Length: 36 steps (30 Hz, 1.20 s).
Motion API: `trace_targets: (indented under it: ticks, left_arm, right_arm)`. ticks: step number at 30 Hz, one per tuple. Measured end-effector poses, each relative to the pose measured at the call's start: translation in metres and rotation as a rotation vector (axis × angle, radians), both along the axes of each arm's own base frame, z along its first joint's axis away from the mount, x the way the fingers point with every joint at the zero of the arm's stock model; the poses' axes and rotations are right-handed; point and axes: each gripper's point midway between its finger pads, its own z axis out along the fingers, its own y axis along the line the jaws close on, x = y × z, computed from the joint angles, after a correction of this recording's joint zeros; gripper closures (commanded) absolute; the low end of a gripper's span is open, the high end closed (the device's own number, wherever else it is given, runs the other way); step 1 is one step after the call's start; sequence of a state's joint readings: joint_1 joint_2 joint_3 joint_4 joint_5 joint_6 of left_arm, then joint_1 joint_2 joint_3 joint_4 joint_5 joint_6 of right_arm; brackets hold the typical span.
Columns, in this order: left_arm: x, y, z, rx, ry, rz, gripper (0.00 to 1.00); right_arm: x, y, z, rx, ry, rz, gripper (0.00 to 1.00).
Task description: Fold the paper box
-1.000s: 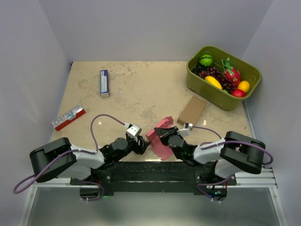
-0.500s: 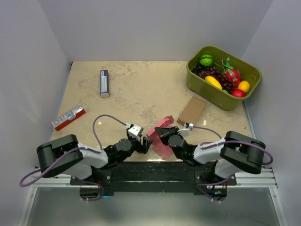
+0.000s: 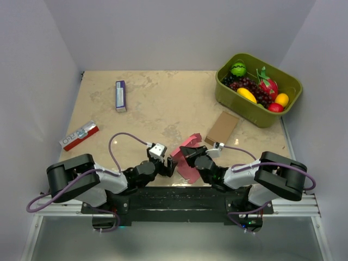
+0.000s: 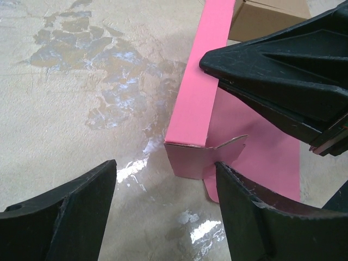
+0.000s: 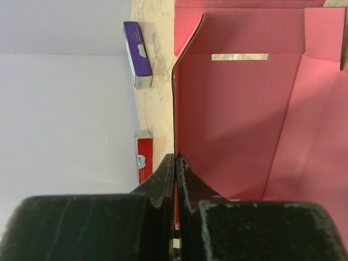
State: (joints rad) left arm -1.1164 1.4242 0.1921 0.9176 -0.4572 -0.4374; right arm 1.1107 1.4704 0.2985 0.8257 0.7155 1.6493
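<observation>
Clamping gripper: right gripper (image 5: 175, 162), fingers pressed together on a thin upright wall of the paper box (image 5: 234, 119); the wall is pinched edge-on.
Paper box: pink-red card, partly folded, is seen just near-left of the brown cardboard box (image 3: 222, 128), by the near edge of the table (image 3: 152, 109). One long side wall is raised, an end tab is bent inward, and the rest of the sheet lies flat.
Left gripper (image 4: 163, 174): jaws are spread wide and nothing is held. It is placed on the paper box's far side from the brown cardboard box, aimed at the box's open end, one fingertip touching the end flap.
Contact with brown cardboard box: cannot be told for the pink card.
Purple packet (image 3: 120, 95): laid well left of and beyond the brown cardboard box.
Red-and-white packet (image 3: 79, 135): laid far left of the brown cardboard box.
Green tub (image 3: 242, 106): filled with fruit, set just beyond-right of the brown cardboard box.
</observation>
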Motion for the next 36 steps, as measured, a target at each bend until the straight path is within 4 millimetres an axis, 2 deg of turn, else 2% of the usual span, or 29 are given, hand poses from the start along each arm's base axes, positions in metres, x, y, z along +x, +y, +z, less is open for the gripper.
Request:
trace_targets:
  ticks: [20,27,36]
  left_arm:
    - [0.005,-0.009,-0.001,-0.005,0.0,0.024,0.23]
    - [0.011,-0.009,-0.001,-0.008,0.0,0.067,0.31]
    - [0.02,-0.007,-0.003,0.02,-0.002,0.125,0.5]
  right_arm:
    - [0.0,0.0,0.0,0.011,0.006,-0.005,1.0]
    - [0.0,0.0,0.0,0.017,0.008,-0.006,1.0]
    - [0.0,0.0,0.0,0.028,0.016,-0.008,1.0]
